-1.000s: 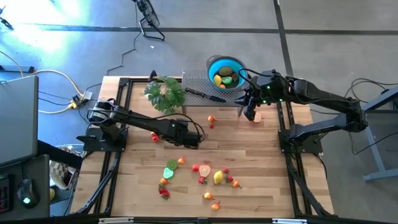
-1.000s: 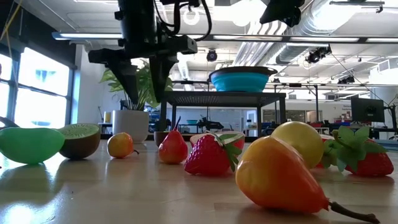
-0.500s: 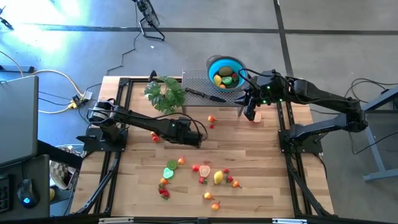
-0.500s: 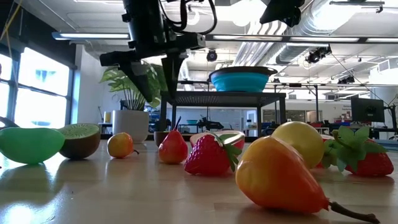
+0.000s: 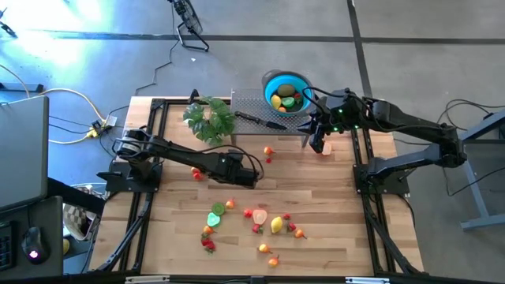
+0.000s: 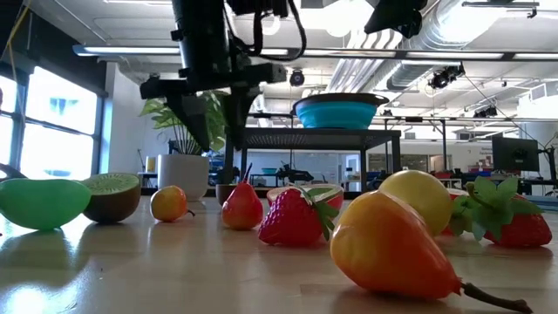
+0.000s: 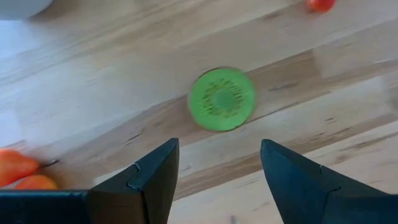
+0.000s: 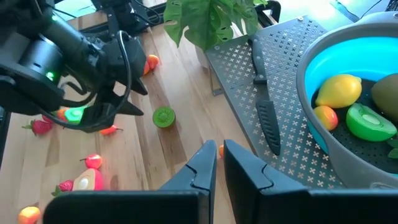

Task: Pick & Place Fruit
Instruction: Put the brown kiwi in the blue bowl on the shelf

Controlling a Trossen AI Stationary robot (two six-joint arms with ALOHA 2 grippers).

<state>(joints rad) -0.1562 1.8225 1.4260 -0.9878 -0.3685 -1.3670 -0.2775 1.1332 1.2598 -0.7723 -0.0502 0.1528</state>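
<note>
Over the last second the left gripper has been shifted a little across the table and turned, as is seen in the low view. It is now held with its fingers spread and empty above a green kiwi half, which lies flat on the wood just ahead of the tips. A descent and grasp seem to be prepared.

The right gripper is kept clenched, with nothing seen in it, beside the blue bowl. The bowl, already holding several fruits, is set on a perforated rack with a knife; a plant stands nearby. Many fruits, among them a lemon, are left scattered on the table. The route to the bowl may be crowded by the right arm.
</note>
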